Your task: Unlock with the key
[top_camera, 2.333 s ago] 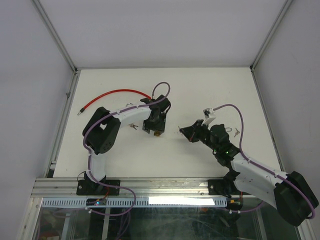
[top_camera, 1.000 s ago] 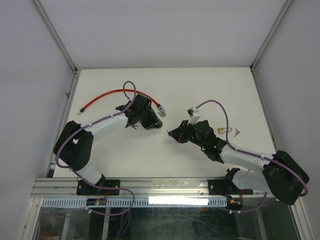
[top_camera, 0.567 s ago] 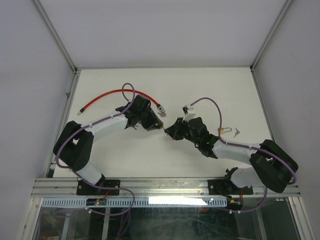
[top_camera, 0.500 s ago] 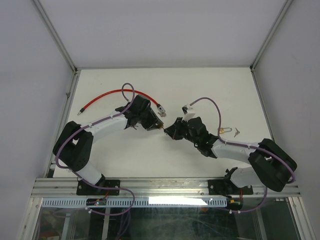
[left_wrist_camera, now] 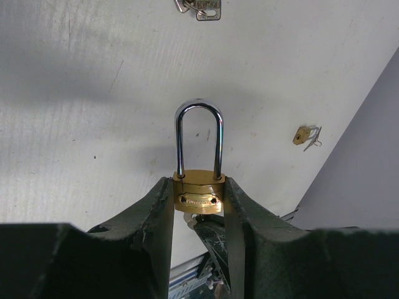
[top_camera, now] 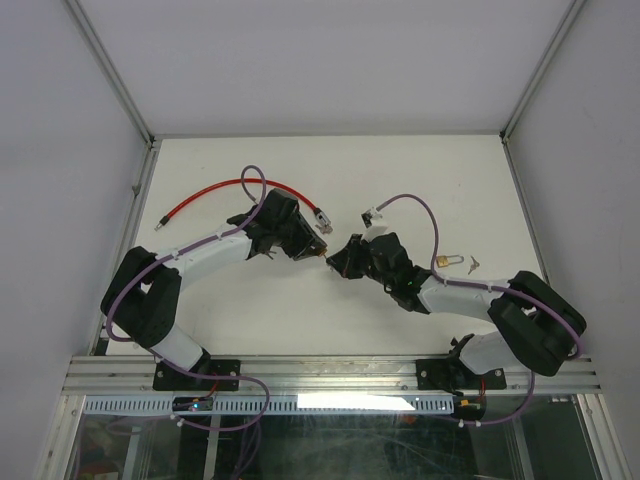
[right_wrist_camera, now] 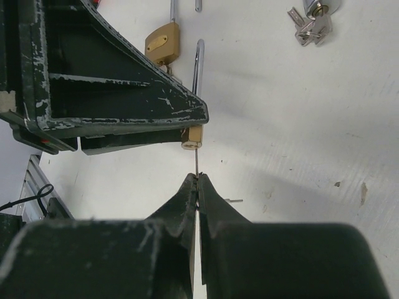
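White table point(top_camera: 400, 170) (aluminium-framed) between pale grey walls point(top_camera: 300, 60)

Left fingers point(top_camera: 309, 249) and right fingers point(top_camera: 341, 265) stand nearly tip to tip near a red cable point(top_camera: 205, 191).

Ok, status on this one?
Left gripper shut on padlock, shackle closed. Right gripper shut on key, tip at the padlock's base. Nothing between them.

no text can be read; the padlock's point(left_wrist_camera: 199, 190) brand stamp is too blurred.
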Motion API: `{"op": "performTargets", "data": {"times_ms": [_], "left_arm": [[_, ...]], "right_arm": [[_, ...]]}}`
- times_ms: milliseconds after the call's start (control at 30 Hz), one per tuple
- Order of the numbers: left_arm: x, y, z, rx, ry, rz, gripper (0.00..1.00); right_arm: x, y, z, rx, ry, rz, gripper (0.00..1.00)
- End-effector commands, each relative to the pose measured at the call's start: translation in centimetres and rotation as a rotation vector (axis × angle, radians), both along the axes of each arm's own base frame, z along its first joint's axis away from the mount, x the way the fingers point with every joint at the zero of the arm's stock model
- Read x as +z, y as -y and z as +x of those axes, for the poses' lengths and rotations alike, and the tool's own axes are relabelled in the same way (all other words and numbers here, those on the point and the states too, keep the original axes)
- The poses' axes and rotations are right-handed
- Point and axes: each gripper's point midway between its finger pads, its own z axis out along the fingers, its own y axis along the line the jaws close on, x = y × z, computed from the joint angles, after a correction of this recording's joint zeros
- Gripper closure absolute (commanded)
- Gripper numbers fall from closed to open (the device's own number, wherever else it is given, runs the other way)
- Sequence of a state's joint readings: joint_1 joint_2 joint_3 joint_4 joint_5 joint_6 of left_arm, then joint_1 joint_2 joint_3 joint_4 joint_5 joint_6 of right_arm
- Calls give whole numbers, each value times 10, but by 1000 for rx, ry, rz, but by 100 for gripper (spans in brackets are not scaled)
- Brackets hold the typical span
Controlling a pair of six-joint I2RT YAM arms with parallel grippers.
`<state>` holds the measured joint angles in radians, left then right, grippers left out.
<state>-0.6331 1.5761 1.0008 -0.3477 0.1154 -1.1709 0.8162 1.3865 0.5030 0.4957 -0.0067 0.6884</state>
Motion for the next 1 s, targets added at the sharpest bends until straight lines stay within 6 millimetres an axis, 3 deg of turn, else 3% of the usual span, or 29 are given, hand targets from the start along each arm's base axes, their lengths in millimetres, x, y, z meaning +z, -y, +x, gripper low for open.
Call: {"op": "performTargets", "data": {"times_ms": [0, 567, 967], "left_arm": [[30, 8, 6, -3, 60, -88, 84], [29, 8, 5, -2, 64, -85, 84], [32, 8, 4, -2, 69, -92, 85]], "right_arm": [[30, -11, 15, -33, 64, 71, 100], [35, -13, 15, -36, 60, 110, 100], [25, -11, 18, -67, 26, 92, 100]]}}
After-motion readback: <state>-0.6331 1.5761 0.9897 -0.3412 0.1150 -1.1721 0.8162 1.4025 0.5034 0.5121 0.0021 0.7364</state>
